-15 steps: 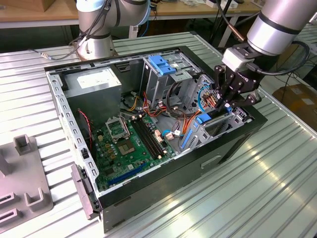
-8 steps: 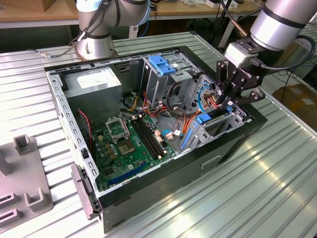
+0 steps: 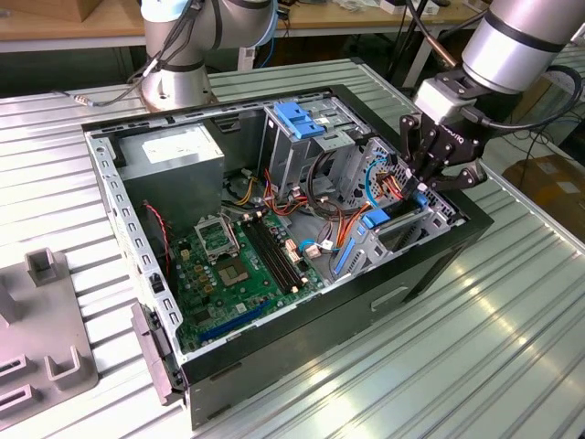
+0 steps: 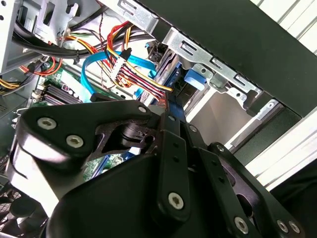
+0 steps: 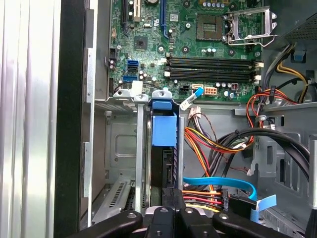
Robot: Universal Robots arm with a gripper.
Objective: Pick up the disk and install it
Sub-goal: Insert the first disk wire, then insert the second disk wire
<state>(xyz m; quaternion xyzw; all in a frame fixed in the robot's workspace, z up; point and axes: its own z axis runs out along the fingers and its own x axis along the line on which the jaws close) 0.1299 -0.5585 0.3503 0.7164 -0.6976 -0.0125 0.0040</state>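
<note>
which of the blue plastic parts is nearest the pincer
The blue carrier of the disk in the bay, just below the pincer; the blue bracket sits far away atop the tall cage.

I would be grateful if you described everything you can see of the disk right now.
The disk stands on edge in a slot of the metal drive bay at the open computer case's corner, beside an unfilled slot. Little of its body shows: a dark end face with a connector, between thin metal rails, topped by its bright blue plastic carrier. In the exterior view the blue carrier peeks out just beneath the gripper, which sits directly over it. Coloured cables run close beside it. Whether the gripper touches it cannot be told.
</note>
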